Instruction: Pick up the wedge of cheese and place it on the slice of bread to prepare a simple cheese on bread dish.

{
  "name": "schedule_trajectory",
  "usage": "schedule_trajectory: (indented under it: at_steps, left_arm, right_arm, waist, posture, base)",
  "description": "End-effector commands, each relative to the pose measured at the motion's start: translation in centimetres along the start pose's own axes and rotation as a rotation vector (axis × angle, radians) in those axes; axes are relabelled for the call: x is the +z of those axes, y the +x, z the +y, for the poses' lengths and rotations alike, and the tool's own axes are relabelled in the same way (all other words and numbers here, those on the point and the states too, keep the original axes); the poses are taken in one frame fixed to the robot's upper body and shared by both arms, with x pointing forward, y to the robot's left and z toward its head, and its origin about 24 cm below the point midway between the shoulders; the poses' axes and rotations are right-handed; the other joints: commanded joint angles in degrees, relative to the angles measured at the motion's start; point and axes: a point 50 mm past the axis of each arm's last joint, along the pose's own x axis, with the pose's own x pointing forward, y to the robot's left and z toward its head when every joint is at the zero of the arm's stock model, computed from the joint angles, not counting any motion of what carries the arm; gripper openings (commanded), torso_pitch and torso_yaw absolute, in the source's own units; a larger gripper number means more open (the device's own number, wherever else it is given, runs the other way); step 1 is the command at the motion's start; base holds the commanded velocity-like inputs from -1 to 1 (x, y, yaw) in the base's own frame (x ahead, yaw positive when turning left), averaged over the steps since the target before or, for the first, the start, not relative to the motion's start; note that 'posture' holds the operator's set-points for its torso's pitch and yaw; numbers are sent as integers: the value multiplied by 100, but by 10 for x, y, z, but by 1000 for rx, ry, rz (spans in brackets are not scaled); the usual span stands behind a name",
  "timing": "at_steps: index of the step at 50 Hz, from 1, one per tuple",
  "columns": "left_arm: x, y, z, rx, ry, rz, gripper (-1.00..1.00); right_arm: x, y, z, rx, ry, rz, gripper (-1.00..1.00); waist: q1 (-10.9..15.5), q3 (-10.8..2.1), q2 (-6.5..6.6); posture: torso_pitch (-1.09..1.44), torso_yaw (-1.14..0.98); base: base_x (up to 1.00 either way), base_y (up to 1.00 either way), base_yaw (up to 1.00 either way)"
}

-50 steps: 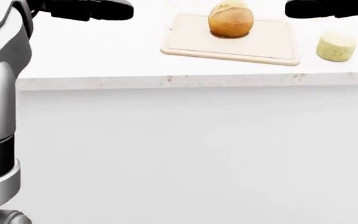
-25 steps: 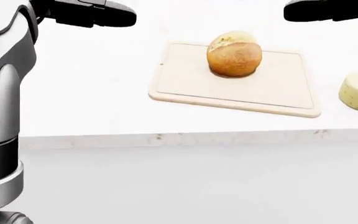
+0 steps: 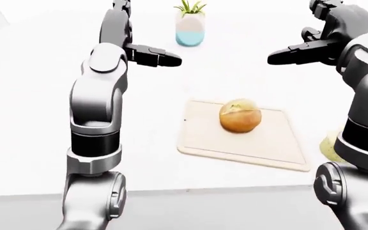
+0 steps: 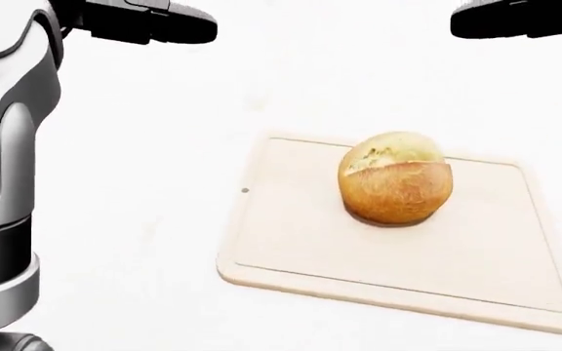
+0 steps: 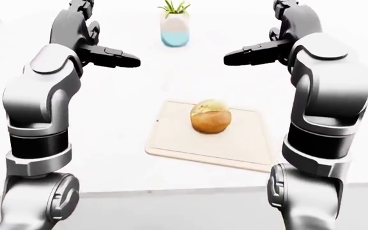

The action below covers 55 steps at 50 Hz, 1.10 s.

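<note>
Presently, left-eye view: bread (image 3: 240, 115) is sitting on a cutting board (image 3: 203, 139) on the white worktop (image 3: 31, 143); a sliver of cheese (image 3: 329, 146) is peeking out beside the right forearm, well below the right hand (image 3: 294, 51). Left hand (image 3: 158, 57) is hovering empty, fingers extended. A potted plant (image 3: 190, 24) is standing beyond. Head view: only dark fingertips are showing; the cheese is lying outside this view. Right-eye view: both hands are floating above the board, grasping nothing.

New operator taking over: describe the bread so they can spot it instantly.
Find the pale wooden cutting board on the white counter. The bread sits on it, a round golden-brown loaf with a split crust, the only thing on the board.
</note>
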Motion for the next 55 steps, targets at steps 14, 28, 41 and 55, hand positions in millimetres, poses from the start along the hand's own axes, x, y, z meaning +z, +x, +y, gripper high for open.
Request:
schedule_trajectory:
  at_steps: [14, 28, 41, 55]
  left_arm:
    - [26, -4, 9, 38, 2, -108, 100]
    - [26, -5, 5, 31, 6, -108, 100]
    - [24, -4, 5, 32, 5, -106, 100]
    - [27, -3, 3, 27, 8, -107, 100]
  right_arm:
    - [26, -21, -30, -76, -172, -147, 100]
    - [17, -36, -70, -48, -493, -122, 100]
    - [8, -51, -103, -65, -744, 15, 100]
    - [-2, -46, -99, 23, -928, 75, 100]
  waist:
    - [-44, -212, 221]
    - [5, -161, 74]
    - [-31, -94, 89]
    - [-56, -158, 61]
  posture:
    - [0, 0]
    - [0, 0]
    - [0, 0]
    - [0, 0]
  base:
    - [4, 0, 0]
    - [0, 0, 0]
    - [0, 0, 0]
    - [0, 0, 0]
